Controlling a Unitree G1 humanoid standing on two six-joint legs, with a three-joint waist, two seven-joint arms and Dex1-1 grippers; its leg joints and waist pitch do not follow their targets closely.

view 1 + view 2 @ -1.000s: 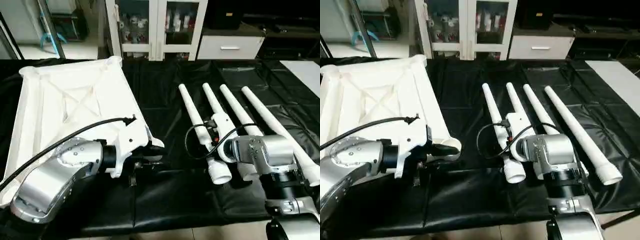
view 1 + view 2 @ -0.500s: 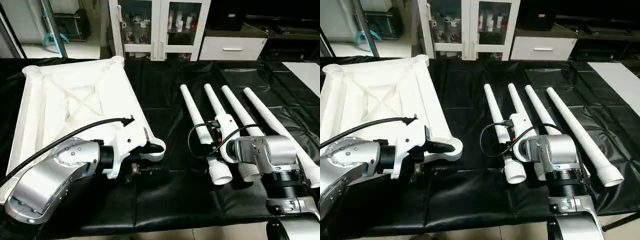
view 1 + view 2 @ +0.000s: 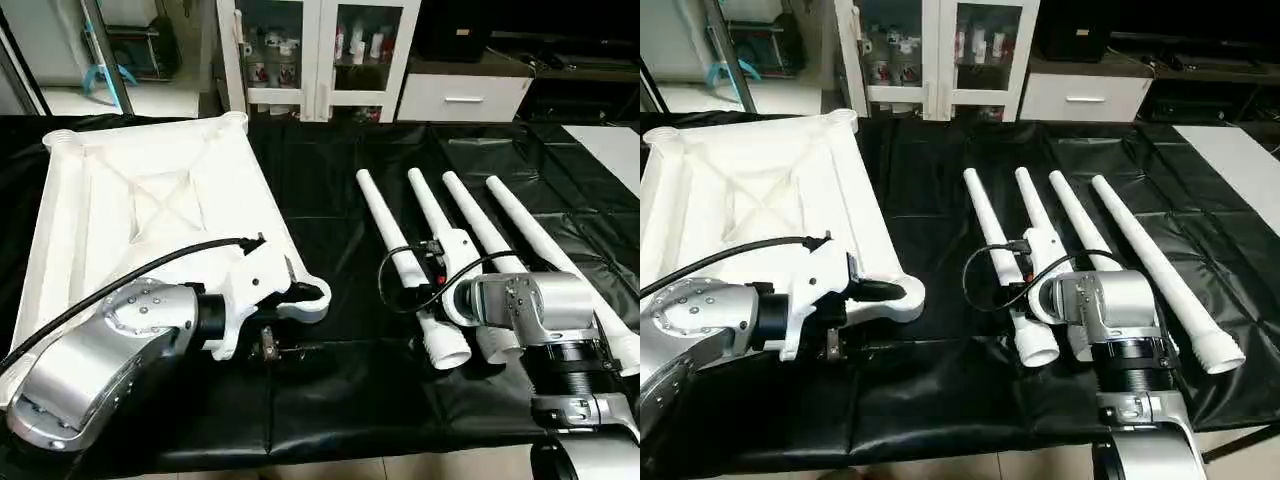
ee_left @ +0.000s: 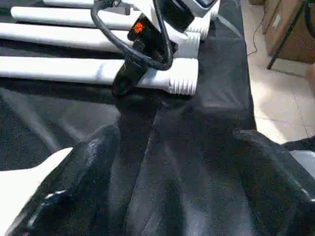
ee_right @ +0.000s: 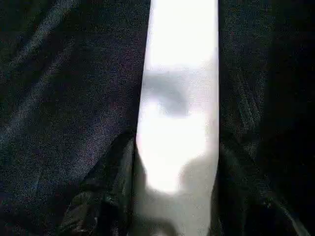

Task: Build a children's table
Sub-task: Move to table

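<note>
On the black-draped bench (image 3: pixel 330 400), at nine o'clock, the white plastic X-ribbed tabletop (image 3: pixel 150 200) is lying underside-up; the left gripper (image 4: pixel 167 182) is gaping apart beside its near corner, the right gripper (image 5: pixel 172 196) straddling one of four white tapered legs (image 3: pixel 990 225) at three o'clock, grip uncertain.

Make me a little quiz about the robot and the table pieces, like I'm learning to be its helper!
1. How many white legs lie on the black cloth?
2. True or false: the table top lies with its ribbed underside facing up.
3. Pick one. The left gripper has its fingers:
A) shut on a leg
B) wide apart with nothing between them
C) clamped on the table top

Key: 1. Four. 2. True. 3. B.
</note>
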